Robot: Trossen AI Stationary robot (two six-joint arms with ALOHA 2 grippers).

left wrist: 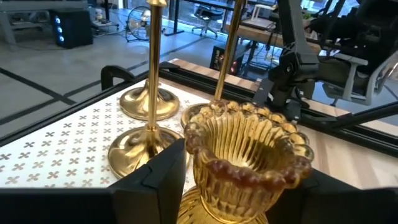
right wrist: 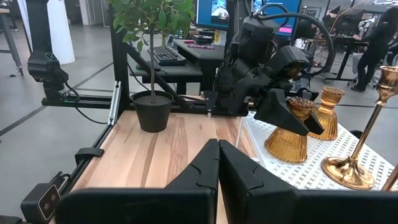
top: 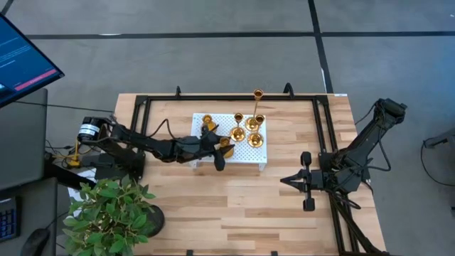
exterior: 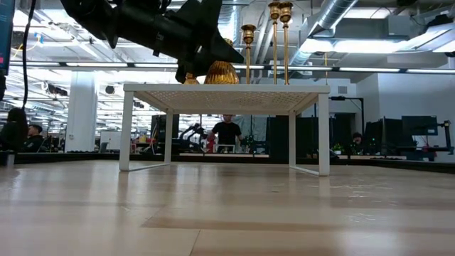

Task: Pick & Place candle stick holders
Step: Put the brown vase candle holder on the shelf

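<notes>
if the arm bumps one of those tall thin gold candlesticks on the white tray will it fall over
Probably. The tall candlestick has a long thin stem over a wide round base, so it looks tall and narrow. The perforated tray is flat, so it would likely tip or slide into its close neighbours.

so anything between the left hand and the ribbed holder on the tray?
Nothing visible. The left hand already has its fingers on either side of the ribbed holder on the white tray. The tall holders stand beyond it, not in between.

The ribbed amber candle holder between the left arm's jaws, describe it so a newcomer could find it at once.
Find the white perforated tray mid-table. At its left-hand front, the left gripper straddles the ribbed amber candle holder. Unlike the thin-stemmed brass holders beside it, it is squat, fluted, with a beaded rim.
</notes>
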